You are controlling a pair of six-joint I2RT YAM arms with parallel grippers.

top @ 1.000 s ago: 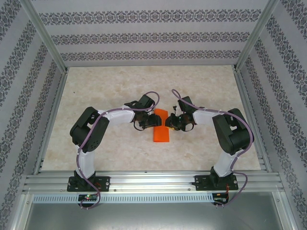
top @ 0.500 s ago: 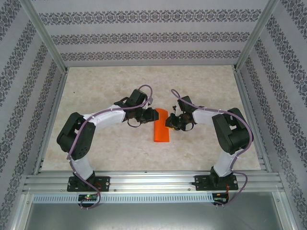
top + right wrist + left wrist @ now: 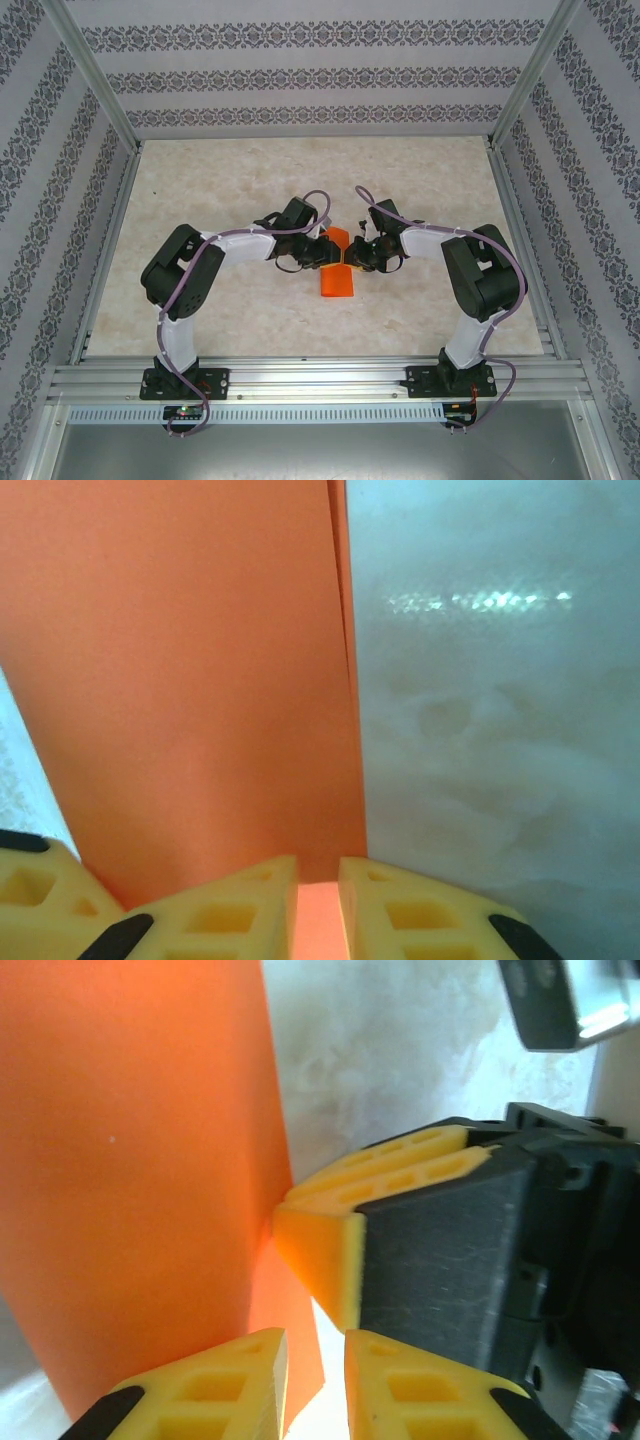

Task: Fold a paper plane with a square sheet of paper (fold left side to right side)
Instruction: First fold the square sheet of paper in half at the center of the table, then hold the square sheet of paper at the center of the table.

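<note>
One paper (image 3: 337,283) lies on one table (image 3: 200,180); the left gripper (image 3: 324,250) and right gripper (image 3: 352,252), two in all, are both nearly closed at about the middle of its length.

Pale marble table (image 3: 200,180) lies under & all round the left pincer (image 3: 331,251). Patterned walls (image 3: 300,80) stand far past it. Metal rails (image 3: 320,380) run well behind it.

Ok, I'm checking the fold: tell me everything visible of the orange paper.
The orange paper is thin and plain, folded into a narrow strip with two layers showing at one long edge. It lies on the marbled table, long axis pointing away from the arm bases. The left end effector and right end effector meet it from opposite sides, each nearly closed with orange in its gap; a pinch is uncertain.
</note>
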